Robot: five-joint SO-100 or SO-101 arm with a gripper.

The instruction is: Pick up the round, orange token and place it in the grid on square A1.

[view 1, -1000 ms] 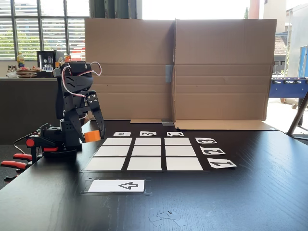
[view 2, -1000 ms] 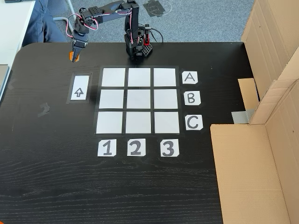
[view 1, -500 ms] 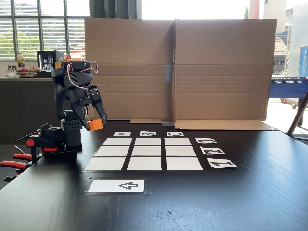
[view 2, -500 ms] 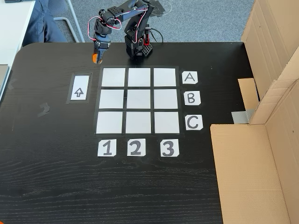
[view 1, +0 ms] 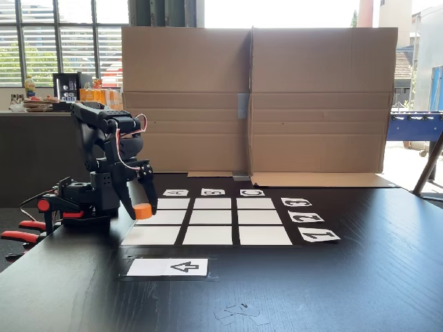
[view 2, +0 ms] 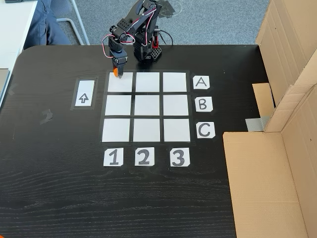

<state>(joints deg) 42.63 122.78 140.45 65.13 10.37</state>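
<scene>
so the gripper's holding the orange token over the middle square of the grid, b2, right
Not quite. The gripper does hold the orange token, but in the fixed view from above it is at the far edge of square A1, the grid's corner cell, not B2.

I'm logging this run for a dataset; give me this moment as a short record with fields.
arm: bent forward from its base at the table's far edge in the top-down fixed view
gripper: shut on the token, jaws pointing down
token place: over the upper left corner of square A1; contact with the paper cannot be told
grid: all nine cells bare
arrow strip: beside the grid, untouched
task state: token not yet released
</scene>
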